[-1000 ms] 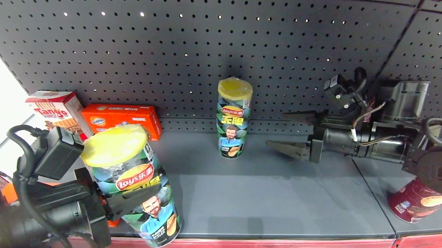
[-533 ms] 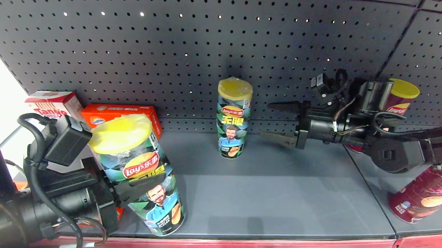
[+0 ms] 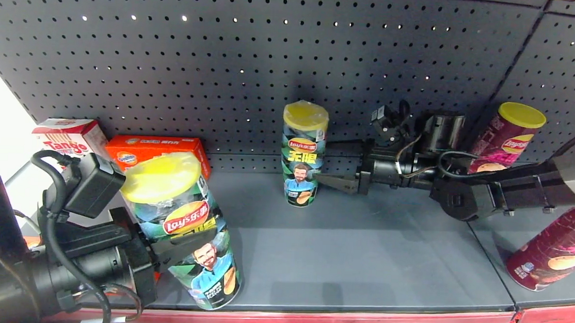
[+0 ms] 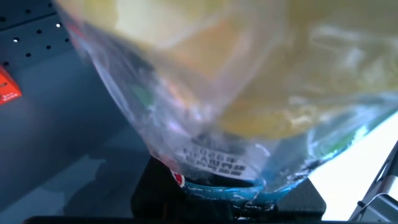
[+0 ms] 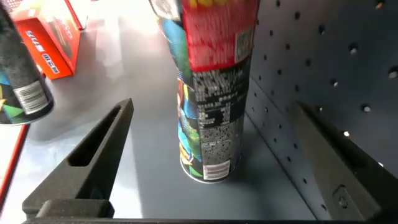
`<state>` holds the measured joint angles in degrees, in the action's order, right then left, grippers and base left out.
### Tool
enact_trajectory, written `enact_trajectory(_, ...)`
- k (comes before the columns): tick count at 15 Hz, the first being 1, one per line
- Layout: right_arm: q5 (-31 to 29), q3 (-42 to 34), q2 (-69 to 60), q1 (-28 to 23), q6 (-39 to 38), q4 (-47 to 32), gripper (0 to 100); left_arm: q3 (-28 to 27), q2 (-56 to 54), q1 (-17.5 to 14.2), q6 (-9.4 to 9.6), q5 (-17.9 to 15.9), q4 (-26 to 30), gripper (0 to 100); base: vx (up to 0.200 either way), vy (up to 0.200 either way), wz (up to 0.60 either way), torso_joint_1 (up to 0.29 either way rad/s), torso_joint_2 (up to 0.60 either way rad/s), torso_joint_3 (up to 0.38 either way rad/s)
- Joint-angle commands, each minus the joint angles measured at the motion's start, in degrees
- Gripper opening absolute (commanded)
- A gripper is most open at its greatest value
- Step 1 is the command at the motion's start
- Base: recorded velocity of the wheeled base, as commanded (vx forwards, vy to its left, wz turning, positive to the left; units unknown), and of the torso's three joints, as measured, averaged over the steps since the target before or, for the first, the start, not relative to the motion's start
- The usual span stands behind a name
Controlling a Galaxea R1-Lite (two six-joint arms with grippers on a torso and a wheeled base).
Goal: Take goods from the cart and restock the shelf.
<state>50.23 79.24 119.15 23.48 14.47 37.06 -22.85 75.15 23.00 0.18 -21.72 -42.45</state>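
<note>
A chip can with a yellow lid (image 3: 181,215) is tilted over the shelf's front left corner, and my left gripper (image 3: 179,249) is shut on its middle. Its wrapped lid (image 4: 249,81) looms close in the left wrist view. A second, matching can (image 3: 303,155) stands upright at the middle back of the shelf (image 3: 361,252). My right gripper (image 3: 328,163) is open at that can's right side, fingertips level with its lower half. In the right wrist view the can (image 5: 214,93) stands just ahead, between the spread fingers (image 5: 93,162).
A wafer box (image 3: 70,142) and an orange box (image 3: 157,153) sit at the back left. A maroon can (image 3: 507,134) leans against the pegboard at the right, another (image 3: 550,250) lies tilted at the front right. The shelf's red front edge (image 3: 309,322) runs below.
My right arm has swung left along the back of the shelf until its open fingers reach the middle can, uncovering the maroon can behind. The left gripper with its can has shifted slightly right.
</note>
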Motion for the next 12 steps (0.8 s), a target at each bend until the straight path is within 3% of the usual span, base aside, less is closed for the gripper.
enact_trajectory(1,0.0,1.4,2.8,0.4,-0.1,0.0,100,0.3,-0.1,0.0,-0.01,0.0,0.0,0,0.000,0.000,0.00,0.000,0.00,0.000)
enact_trajectory(12,-2.7,12.3,11.8,4.0,-3.8,0.1,100,0.4,0.0,-0.2,-0.01,0.1,-0.3,0,0.000,0.000,0.00,0.000,0.00,0.000)
